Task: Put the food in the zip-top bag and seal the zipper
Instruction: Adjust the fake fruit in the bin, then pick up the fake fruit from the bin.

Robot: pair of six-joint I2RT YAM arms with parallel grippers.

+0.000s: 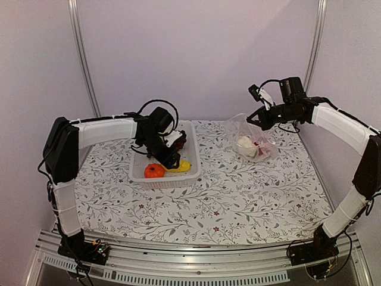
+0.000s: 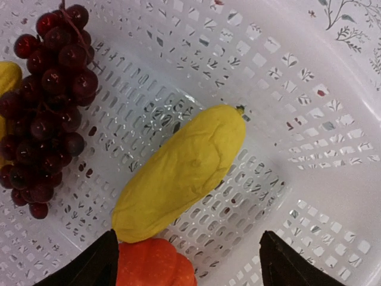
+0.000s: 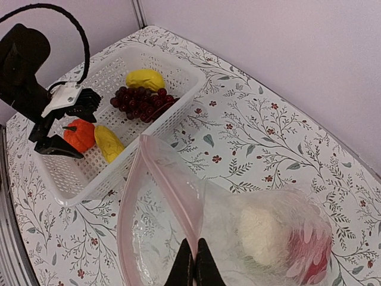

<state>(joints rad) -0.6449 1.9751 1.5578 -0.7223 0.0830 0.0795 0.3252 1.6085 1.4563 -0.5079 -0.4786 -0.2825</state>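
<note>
Hovering with wide-spread left pincer (image 2: 189, 238) over elongated yellow toy squash (image 2: 178, 173) in white slotted plastic basket (image 2: 309, 119); pinching mouth of clear crinkly zip-top bag (image 3: 155, 238), white cauliflower (image 3: 262, 232) inside, with closed right pincer (image 3: 194, 253).

No word, number, label or brand mark can be read in any of the views. The surface (image 1: 238, 196) around both claws bears only a printed pattern of leafy sprigs and small red flowers. The white slotted basket (image 1: 138, 173) under the left claw (image 2: 187, 256) and the clear zip-top bag (image 3: 161, 196) pinched in the right claw (image 3: 194, 262) show plain, unlettered faces.
</note>
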